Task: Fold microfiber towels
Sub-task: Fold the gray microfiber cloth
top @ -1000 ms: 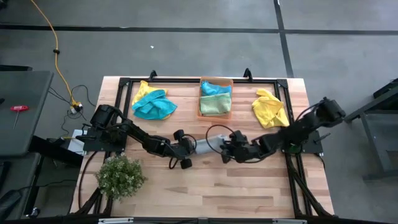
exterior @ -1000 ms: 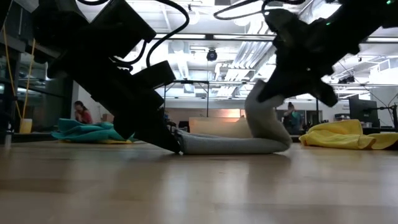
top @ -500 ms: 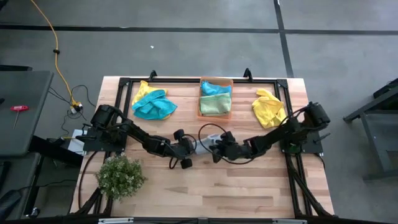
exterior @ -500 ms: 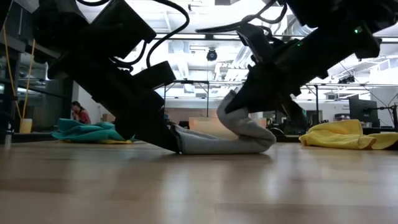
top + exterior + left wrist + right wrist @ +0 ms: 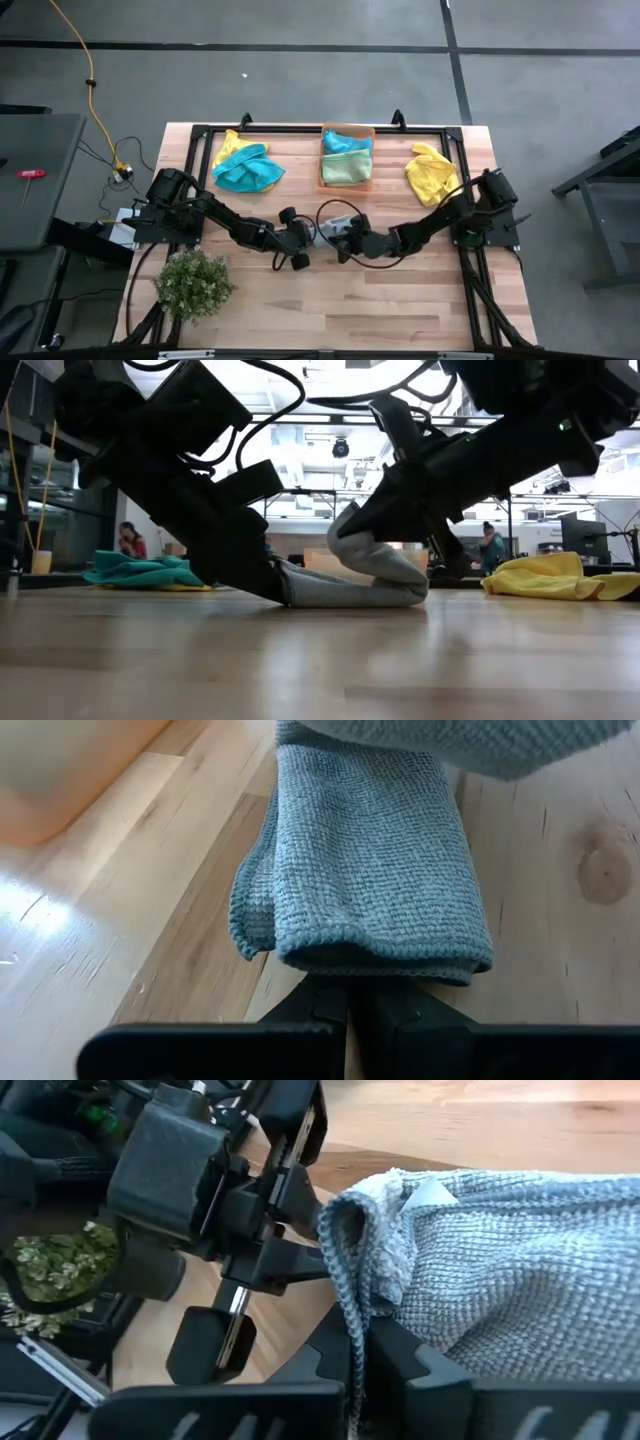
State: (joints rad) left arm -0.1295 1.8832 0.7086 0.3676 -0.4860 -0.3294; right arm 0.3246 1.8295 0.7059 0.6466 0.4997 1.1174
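A wooden surface (image 5: 400, 300) seen from above, with two dark robot arms meeting near its middle. By the near left corner stands a small bushy green plant (image 5: 192, 283). Toward the far left corner lies a teal and yellow heap of towels (image 5: 243, 166). The left gripper (image 5: 306, 236) sits low at the middle, its fingers closed on one end of a grey towel (image 5: 350, 582), pinning that end flat on the wood. At the middle of the far edge an orange bin (image 5: 347, 157) holds teal and green towels. Just right of centre, the right gripper (image 5: 345, 238) has its fingers shut on the towel's other end, lifted and curled over the pinned half, nearly above the left gripper. A yellow towel (image 5: 434, 174) lies toward the far right corner.

The step appears to be folding the grey towel in half. To do it well, the right gripper should probably lower the raised edge level, line it up with the pinned edge, and let go only once the layers lie flat. The left should likely hold firm, so the bottom layer does not drag or bunch.
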